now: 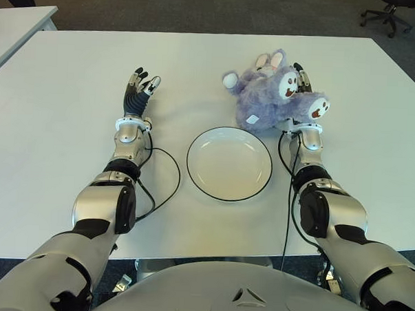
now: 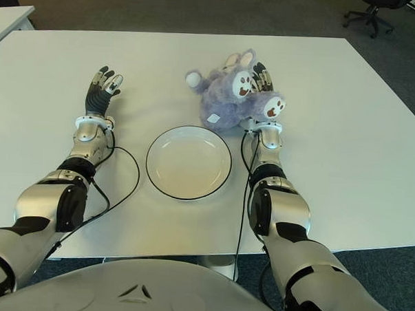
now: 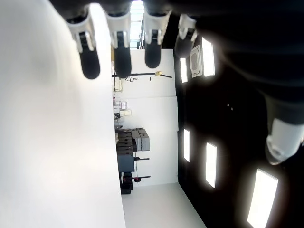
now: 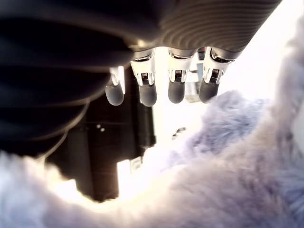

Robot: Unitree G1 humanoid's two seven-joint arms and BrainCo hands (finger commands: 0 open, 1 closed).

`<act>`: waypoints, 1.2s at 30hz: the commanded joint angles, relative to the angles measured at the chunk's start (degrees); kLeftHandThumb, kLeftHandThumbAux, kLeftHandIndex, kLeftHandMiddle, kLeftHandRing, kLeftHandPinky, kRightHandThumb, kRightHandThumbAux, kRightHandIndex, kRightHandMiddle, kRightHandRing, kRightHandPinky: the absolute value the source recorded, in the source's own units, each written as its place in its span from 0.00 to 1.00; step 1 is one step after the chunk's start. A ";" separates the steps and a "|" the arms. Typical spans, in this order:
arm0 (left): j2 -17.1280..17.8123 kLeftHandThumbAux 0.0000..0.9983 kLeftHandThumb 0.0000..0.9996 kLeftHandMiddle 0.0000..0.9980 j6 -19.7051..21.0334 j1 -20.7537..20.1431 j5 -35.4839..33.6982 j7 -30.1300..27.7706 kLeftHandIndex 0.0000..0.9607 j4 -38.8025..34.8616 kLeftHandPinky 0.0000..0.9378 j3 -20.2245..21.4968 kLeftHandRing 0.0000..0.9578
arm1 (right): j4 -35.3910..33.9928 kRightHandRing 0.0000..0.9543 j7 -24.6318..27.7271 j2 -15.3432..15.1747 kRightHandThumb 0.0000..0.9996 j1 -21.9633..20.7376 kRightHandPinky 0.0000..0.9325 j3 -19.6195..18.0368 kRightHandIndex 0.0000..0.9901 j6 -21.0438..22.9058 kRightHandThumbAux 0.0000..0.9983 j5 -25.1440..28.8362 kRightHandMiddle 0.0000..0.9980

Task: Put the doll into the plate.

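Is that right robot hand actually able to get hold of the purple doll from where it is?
Probably yes. The right robot hand is already against the doll, fingers open, nothing between them. The plate lies just beside it.

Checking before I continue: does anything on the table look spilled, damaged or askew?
Nothing stands out. The doll lies toppled on the table behind the empty plate, with the right hand open against it. The left hand shows left of the plate, open.
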 commanded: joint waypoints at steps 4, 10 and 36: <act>-1.32 0.52 0.04 0.11 2.75 6.37 -0.07 -0.68 0.00 3.90 0.20 0.19 0.15 | 3.05 0.03 1.60 1.63 0.17 9.38 0.06 0.67 0.00 -3.63 0.58 -0.16 0.03; -1.39 0.53 0.04 0.12 2.69 6.43 -0.44 -0.84 0.00 3.88 0.21 0.50 0.16 | 2.90 0.04 2.16 1.52 0.17 9.90 0.06 1.19 0.00 -5.10 0.56 -0.23 0.03; -1.60 0.54 0.03 0.11 2.39 6.75 -0.54 -0.34 0.00 3.58 0.21 0.38 0.15 | 2.10 0.01 4.72 0.38 0.18 11.49 0.03 1.98 0.00 -10.24 0.52 -0.19 0.02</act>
